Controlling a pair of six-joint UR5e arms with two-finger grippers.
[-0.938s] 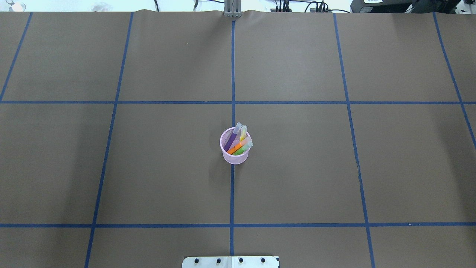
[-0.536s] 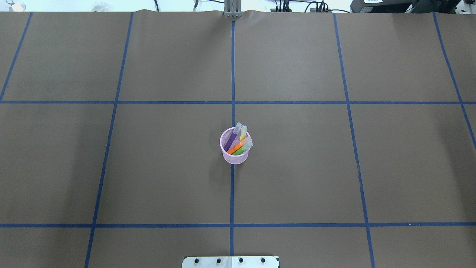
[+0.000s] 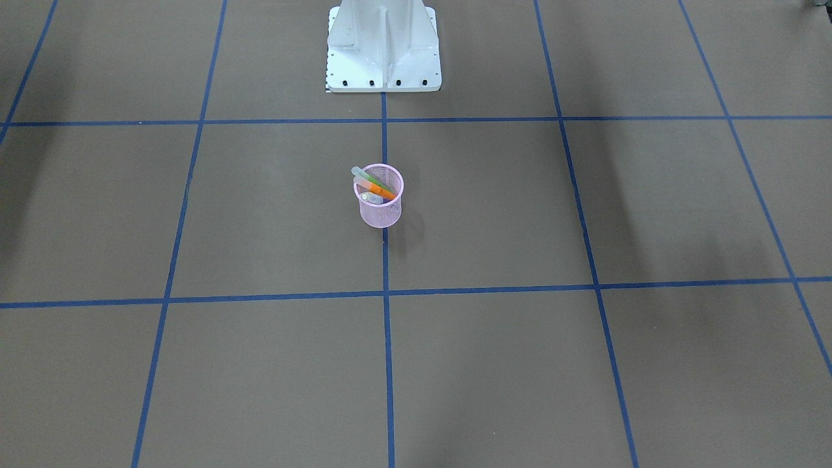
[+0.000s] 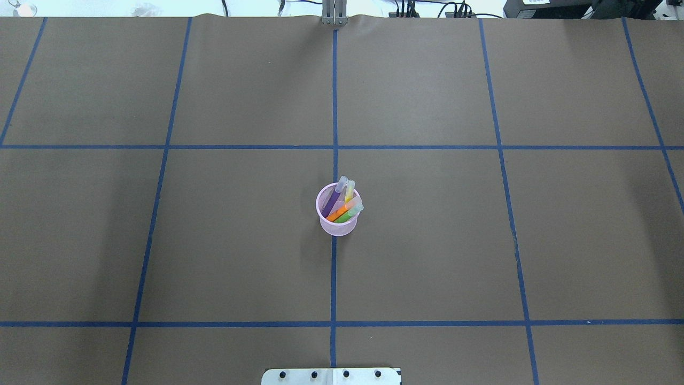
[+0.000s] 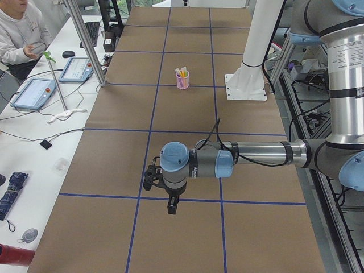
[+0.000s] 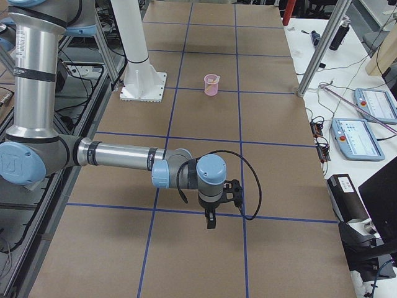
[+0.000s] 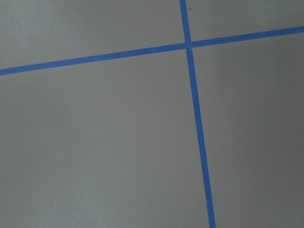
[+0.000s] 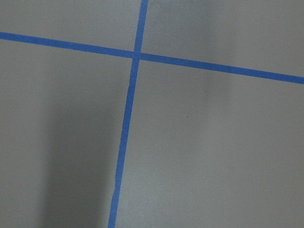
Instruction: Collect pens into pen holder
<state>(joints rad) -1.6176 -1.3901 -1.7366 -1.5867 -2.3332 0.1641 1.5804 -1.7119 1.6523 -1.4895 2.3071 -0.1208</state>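
Observation:
The pink mesh pen holder [image 4: 336, 229] stands upright on the table's centre line; it also shows in the front view [image 3: 381, 213] and small in both side views [image 5: 182, 82] [image 6: 211, 88]. In it lean the purple pen [image 4: 332, 202], the yellow pen [image 4: 349, 191], the orange pen [image 4: 339, 213] and the green pen [image 4: 348, 215], cap ends up. My left gripper [image 5: 170, 203] shows only in the exterior left view, far from the holder. My right gripper [image 6: 210, 220] shows only in the exterior right view. I cannot tell whether either is open or shut.
Brown paper with a blue tape grid covers the table. The robot's white base plate [image 4: 331, 376] sits at the near edge. A metal post [image 4: 334, 13] stands at the far edge. An operator [image 5: 17, 34] and control tablets [image 5: 34, 92] are beyond the far side.

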